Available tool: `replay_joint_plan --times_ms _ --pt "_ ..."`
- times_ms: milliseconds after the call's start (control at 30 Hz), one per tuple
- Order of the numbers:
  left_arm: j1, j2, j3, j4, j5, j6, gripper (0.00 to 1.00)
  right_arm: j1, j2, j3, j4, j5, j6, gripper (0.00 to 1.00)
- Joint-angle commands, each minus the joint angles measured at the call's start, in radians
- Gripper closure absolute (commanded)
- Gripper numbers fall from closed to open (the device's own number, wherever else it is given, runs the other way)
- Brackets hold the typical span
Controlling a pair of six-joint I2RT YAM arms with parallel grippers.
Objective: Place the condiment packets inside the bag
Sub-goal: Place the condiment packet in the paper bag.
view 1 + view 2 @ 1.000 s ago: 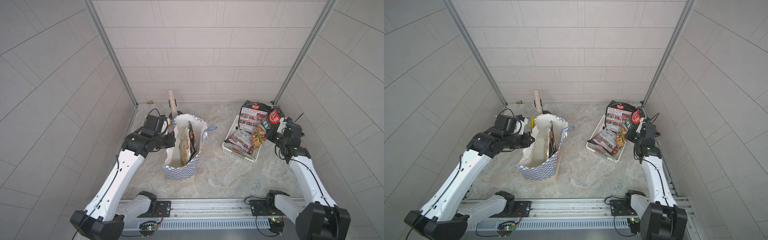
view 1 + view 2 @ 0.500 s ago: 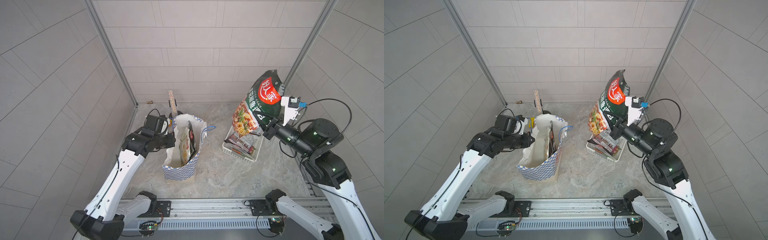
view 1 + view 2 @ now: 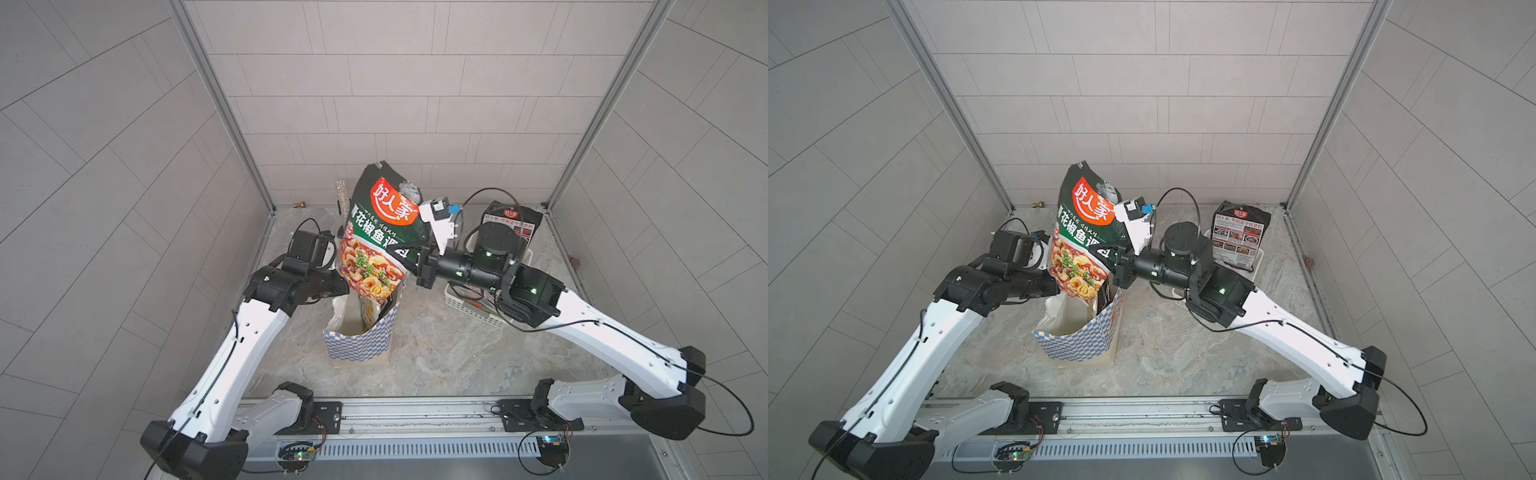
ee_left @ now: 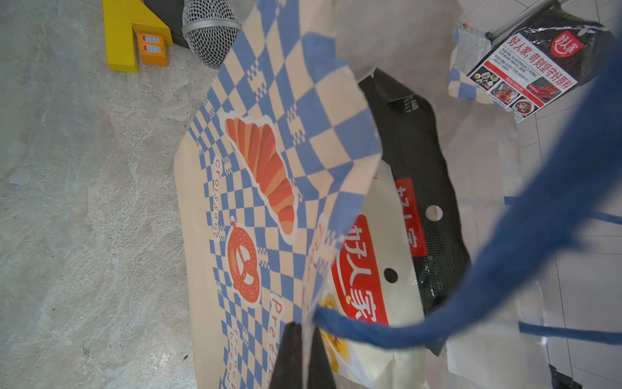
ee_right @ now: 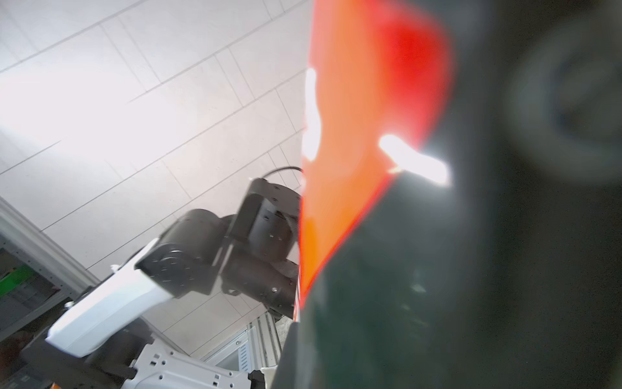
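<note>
grey marbled tabletop (image 3: pixel 436 345), tiled walls on three sides. bag (image 3: pixel 357 345) stands upright mid-table, mouth open. left gripper (image 4: pixel 304 353) clamped on the bag's rim right by a blue cord handle (image 4: pixel 525 235), fingers either side of the paper. right gripper (image 3: pixel 405 257) pinched on the side edge of a green packet (image 3: pixel 382 232), red logo up, food photo down. packet hangs tilted above the bag, lower edge over the open mouth; can't tell from the top views if the tip is past the rim. right wrist view is blurred red and dark green on the right, packet filling about half of it, an arm and tiled wall on the left. inside the bag: cream packet (image 4: pixel 370 279) and black packet (image 4: pixel 420 168), both on edge, side by side. a black pouch (image 3: pixel 511 220) stands upright in the white basket (image 3: pixel 453 297) on the robot's right, well apart from the bag. microphone (image 4: pixel 212 30) and yellow block (image 4: pixel 121 37) sit on the table beside the bag.
</note>
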Motion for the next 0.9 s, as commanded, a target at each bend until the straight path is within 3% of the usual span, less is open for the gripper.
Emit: replay_joint_plan --times_ms 0,267,567,867 --pt "-0.008 -0.019 -0.004 0.004 0.016 0.004 1.00 0.016 0.017 0.000 0.137 0.015 0.065 1.00" --pt "-0.007 -0.019 -0.009 0.006 0.009 0.003 1.00 0.026 0.066 -0.108 0.178 0.010 0.137 1.00" --pt "-0.007 -0.018 -0.016 0.009 -0.004 -0.001 1.00 0.007 -0.113 -0.146 0.068 0.161 0.040 1.00" --pt "-0.007 -0.017 -0.018 0.017 -0.002 -0.015 1.00 0.008 -0.073 -0.078 0.112 0.038 0.025 1.00"
